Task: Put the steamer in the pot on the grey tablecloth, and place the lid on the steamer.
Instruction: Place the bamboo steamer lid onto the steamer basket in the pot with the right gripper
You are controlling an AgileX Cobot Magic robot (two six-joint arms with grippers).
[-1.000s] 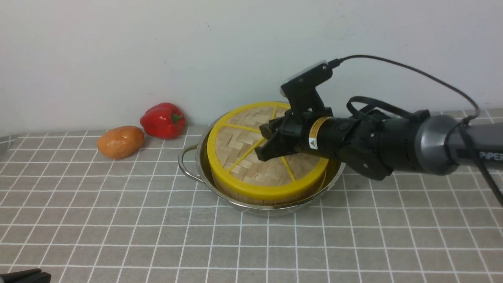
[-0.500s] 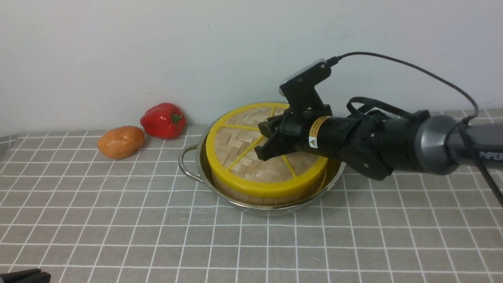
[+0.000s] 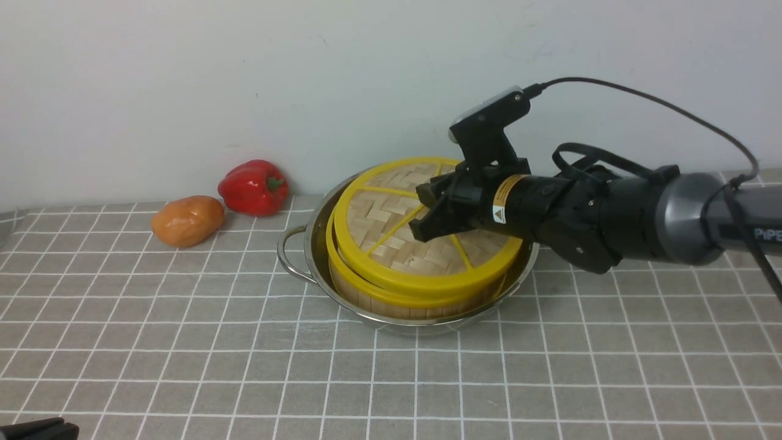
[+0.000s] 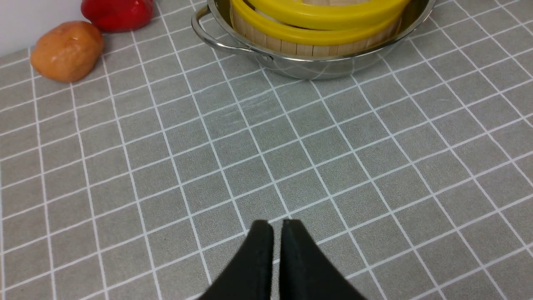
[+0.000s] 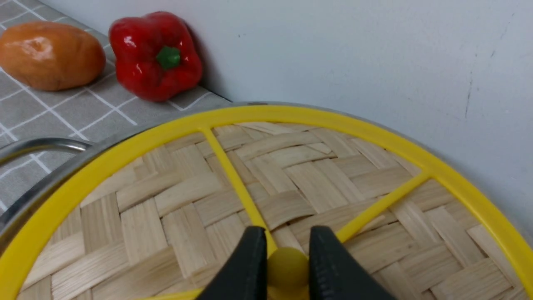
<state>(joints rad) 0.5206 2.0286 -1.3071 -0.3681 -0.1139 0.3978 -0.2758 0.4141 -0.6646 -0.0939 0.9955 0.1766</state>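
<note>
The steamer [image 3: 391, 304] sits inside the steel pot [image 3: 294, 253] on the grey tablecloth [image 3: 244, 366]. On top of it lies the woven lid [image 3: 382, 229], offset to the right so the steamer's yellow rim shows beneath on the left. My right gripper [image 3: 420, 219] reaches in from the right and is shut on the lid's yellow centre hub [image 5: 287, 266], with one finger on each side of the hub in the right wrist view [image 5: 288, 231]. My left gripper [image 4: 277, 223] hangs shut and holds nothing over bare cloth [image 4: 166, 166], well short of the pot [image 4: 316, 68]. The steamer's contents are hidden.
A red pepper [image 3: 253, 186] and an orange potato-like vegetable [image 3: 186, 220] lie left of the pot near the white wall. The pot stands close to that wall. A cable loops over the right arm.
The right gripper has moved a little right and up with the lid's hub in it. The lid now sits off-centre, uncovering the steamer's rim on the left. The left arm has not moved.
</note>
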